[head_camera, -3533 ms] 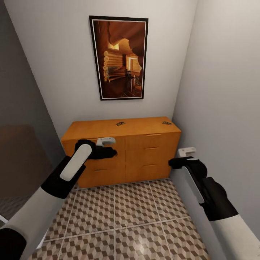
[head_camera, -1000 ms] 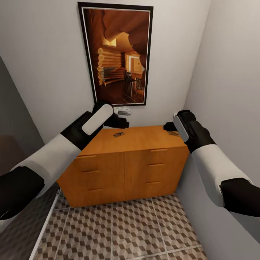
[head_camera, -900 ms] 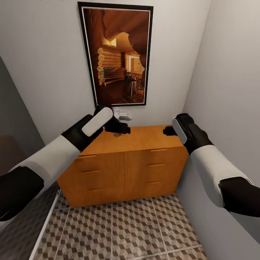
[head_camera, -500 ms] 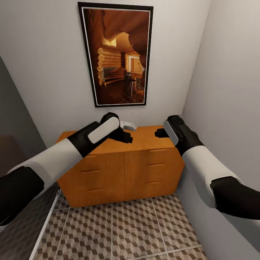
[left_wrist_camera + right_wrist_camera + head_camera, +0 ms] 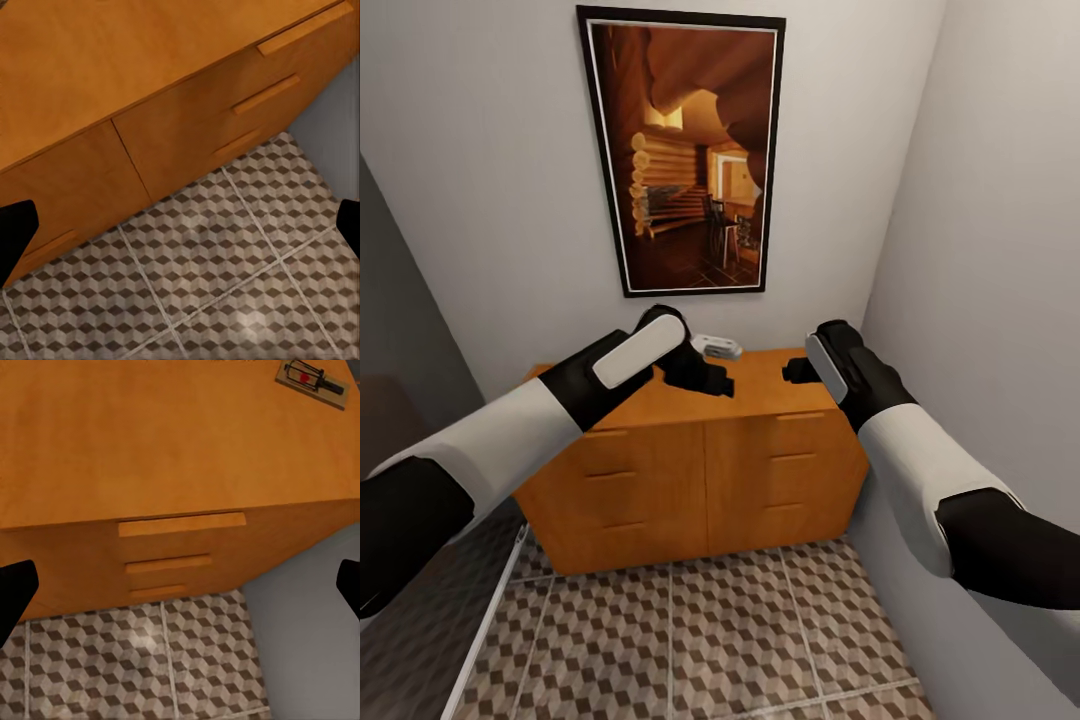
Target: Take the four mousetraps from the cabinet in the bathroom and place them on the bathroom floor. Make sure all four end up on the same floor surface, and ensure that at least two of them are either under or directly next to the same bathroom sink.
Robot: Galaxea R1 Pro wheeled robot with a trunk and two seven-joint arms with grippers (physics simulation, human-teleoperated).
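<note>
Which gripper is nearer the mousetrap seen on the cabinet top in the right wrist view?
Probably the right. The right gripper hangs over the cabinet top's right end, its camera showing the mousetrap there. The left gripper hangs over the top's middle.

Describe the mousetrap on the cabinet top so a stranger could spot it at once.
Find the glossy orange-brown wooden cabinet standing on the cube-patterned tile floor. On its broad flat top, near one corner, lies a small flat rectangular mousetrap. Its dark wire bar and red spot stand out against the plain wood around it.
</note>
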